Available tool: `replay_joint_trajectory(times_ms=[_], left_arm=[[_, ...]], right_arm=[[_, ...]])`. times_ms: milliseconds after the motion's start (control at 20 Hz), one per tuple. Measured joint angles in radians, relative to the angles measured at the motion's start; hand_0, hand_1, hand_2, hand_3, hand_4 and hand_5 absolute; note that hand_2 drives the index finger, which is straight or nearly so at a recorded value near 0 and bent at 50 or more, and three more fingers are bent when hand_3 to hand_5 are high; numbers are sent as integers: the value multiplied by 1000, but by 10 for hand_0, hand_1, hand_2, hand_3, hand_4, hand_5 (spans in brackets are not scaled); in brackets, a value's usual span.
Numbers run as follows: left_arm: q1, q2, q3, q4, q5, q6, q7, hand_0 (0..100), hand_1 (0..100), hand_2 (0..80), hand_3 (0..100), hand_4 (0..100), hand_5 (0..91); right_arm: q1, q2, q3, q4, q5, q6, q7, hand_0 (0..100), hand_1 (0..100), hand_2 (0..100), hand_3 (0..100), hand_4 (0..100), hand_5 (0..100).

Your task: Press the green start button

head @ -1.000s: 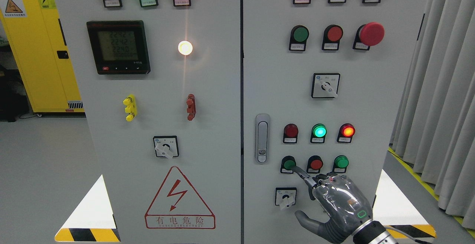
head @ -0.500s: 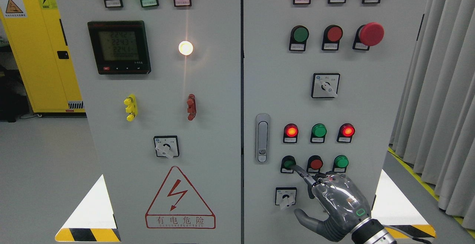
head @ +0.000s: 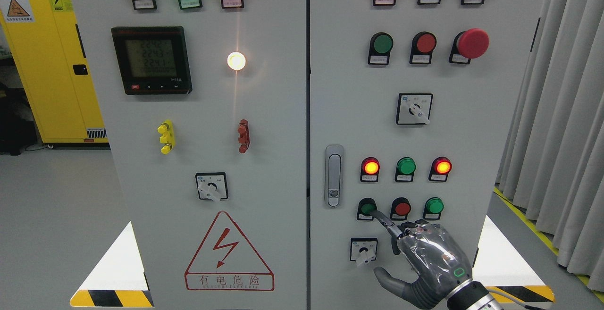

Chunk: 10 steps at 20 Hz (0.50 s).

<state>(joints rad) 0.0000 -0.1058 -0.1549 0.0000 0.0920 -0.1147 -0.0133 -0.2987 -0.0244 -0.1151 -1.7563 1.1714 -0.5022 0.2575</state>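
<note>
1. While reaching in from the lower right, right hand (head: 427,263) with index finger (head: 384,221) stretched up and left, tip touching the green start button (head: 366,207); other fingers curled, thumb jutting out low to the left, nothing gripped.
2. On the right cabinet door (head: 472,135), lowest button row, at its left end: that green button, just right of the door handle (head: 333,175).
3. Right beside it, a red button (head: 401,207), then another green button (head: 433,205), both just above the knuckles.
4. Below the pressed button, close to the thumb, a small rotary switch (head: 363,250).
5. Above the row, three indicator lamps (head: 406,166): left glowing red, middle green and unlit, right glowing red.
6. Higher up, a second rotary switch (head: 414,109), then a red mushroom button (head: 472,43) at the right.
7. Across on the left door, a digital meter (head: 152,60) and a red lightning warning triangle (head: 228,251).
8. Far left, a yellow cabinet (head: 42,64); far right, grey curtains (head: 561,126).
</note>
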Motion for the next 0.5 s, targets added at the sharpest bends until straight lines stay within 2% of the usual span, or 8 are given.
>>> replay_joint_trajectory(times_ms=[100,200,250,350,450,500], left_arm=[[0,0,0,0,0,0,0,120,556,0,0,0,0],[0,0,0,0,0,0,0,120,556,0,0,0,0],[0,0,0,0,0,0,0,120,556,0,0,0,0],[0,0,0,0,0,0,0,120,556,0,0,0,0],[0,0,0,0,0,0,0,120,556,0,0,0,0],[0,0,0,0,0,0,0,120,556,0,0,0,0]], right_arm=[[13,4,0,-12,-64,3,1,390,558,0,580,588,471],[32,8,0,-24,-145,15,3,389,558,0,330,346,302],[41,9,1,-29,-200,19,5,390,559,0,281,305,259],[65,12,2,-39,-322,27,50,387,560,0,170,214,191],[93,14,3,-50,-456,48,110,386,559,0,101,151,90],[108,15,4,-57,-521,66,130,387,558,0,95,148,84]])
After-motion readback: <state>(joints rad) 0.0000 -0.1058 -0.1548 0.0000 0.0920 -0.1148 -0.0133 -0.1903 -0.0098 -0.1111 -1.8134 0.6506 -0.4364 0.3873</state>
